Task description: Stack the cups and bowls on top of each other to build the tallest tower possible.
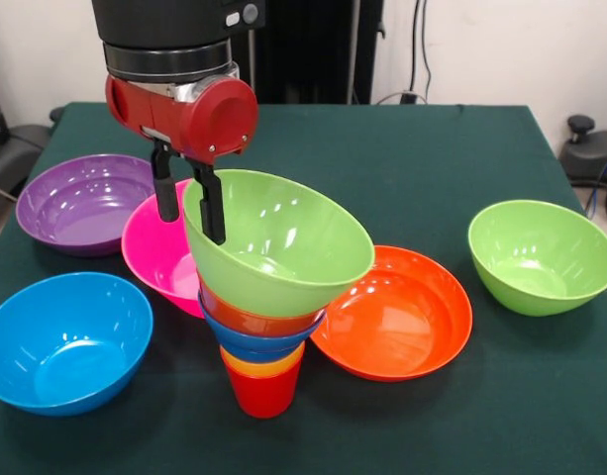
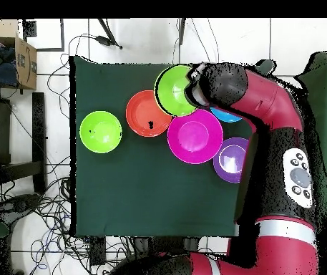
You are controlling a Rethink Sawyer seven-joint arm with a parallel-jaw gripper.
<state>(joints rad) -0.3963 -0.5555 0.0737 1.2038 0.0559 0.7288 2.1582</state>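
The tower (image 1: 268, 327) stands five pieces high, the claw (image 1: 189, 203) open astride its top lime green bowl's (image 1: 283, 242) rim; five bowls wait on the bench (image 1: 402, 158).

Glossy plastic everywhere: the tilted lime green bowl (image 1: 283, 242) atop the tower (image 1: 268, 317) catches bright ceiling highlights, as do the purple bowl (image 1: 80, 203), the pink bowl (image 1: 159, 252), the light blue bowl (image 1: 65, 341), the large orange-red bowl (image 1: 402, 312) and the second green bowl (image 1: 541, 255). The red cup (image 1: 263, 394) at the base looks smooth and shiny. Beneath them, the table (image 1: 432, 168) wears a matt dark green cloth. The arm's red shell (image 1: 199, 114) gleams like moulded plastic above the matt black gripper (image 1: 189, 203). A brown cardboard box (image 2: 23, 61) sits dull by the table.
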